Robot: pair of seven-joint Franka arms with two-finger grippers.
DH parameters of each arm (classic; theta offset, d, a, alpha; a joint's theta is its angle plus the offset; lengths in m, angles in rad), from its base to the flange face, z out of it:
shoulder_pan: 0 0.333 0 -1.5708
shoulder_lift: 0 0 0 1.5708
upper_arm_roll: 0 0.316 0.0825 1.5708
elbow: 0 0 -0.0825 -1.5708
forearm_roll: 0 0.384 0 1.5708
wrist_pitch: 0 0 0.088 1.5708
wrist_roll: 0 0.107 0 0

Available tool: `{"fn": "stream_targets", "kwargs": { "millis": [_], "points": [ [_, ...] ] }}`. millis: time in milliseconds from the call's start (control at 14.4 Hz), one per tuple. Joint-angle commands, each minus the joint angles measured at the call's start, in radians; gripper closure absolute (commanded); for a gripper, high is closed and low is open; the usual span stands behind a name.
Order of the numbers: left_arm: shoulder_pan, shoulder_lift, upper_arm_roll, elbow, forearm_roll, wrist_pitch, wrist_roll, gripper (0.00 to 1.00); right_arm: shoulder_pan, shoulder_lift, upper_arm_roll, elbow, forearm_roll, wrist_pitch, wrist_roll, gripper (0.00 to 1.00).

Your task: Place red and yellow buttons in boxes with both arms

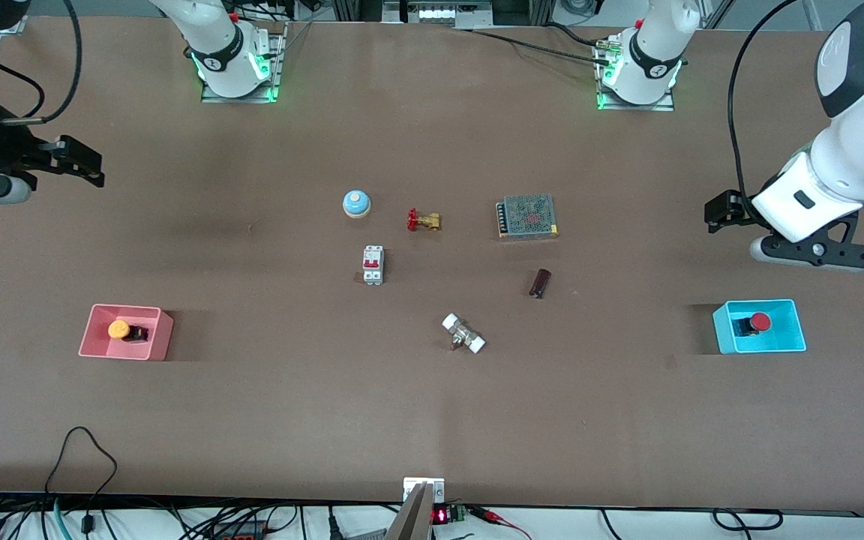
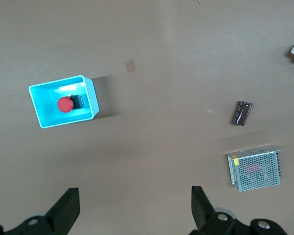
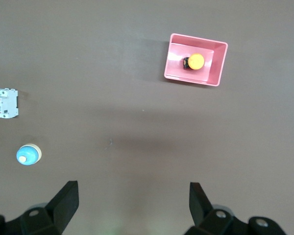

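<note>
The orange-yellow button (image 1: 118,329) lies in the pink box (image 1: 94,341) toward the right arm's end of the table; both show in the right wrist view, button (image 3: 195,61) and box (image 3: 186,80). The red button (image 1: 760,322) lies in the cyan box (image 1: 769,346) toward the left arm's end; both show in the left wrist view, button (image 2: 64,104) and box (image 2: 68,119). My right gripper (image 1: 81,163) (image 3: 132,187) is open and empty, high over bare table at its end. My left gripper (image 1: 724,212) (image 2: 134,193) is open and empty, high over bare table, apart from the cyan box.
In the middle of the table lie a blue bell (image 1: 356,203), a brass valve with a red handle (image 1: 423,220), a white circuit breaker (image 1: 373,265), a metal mesh power supply (image 1: 527,216), a dark cylinder (image 1: 540,283) and a white-ended fitting (image 1: 463,334).
</note>
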Motion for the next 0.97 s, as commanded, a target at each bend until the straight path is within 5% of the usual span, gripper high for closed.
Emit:
{"fn": "stream_targets", "kwargs": {
  "millis": [0, 417, 904],
  "points": [
    [0.029, -0.145, -0.005, -0.231, -0.021, 0.144, 0.072, 0.0, 0.011, -0.005, -0.008, 0.0, -0.005, 0.011, 0.013, 0.0],
    [0.044, -0.102, 0.009, -0.116, -0.015, 0.103, 0.069, 0.0, 0.02, 0.035, -0.097, 0.049, 0.027, 0.011, 0.002, 0.0],
    [0.049, -0.11, 0.003, -0.058, -0.017, 0.008, 0.066, 0.0, 0.02, 0.038, -0.088, 0.052, 0.027, 0.008, 0.003, 0.0]
  ]
}}
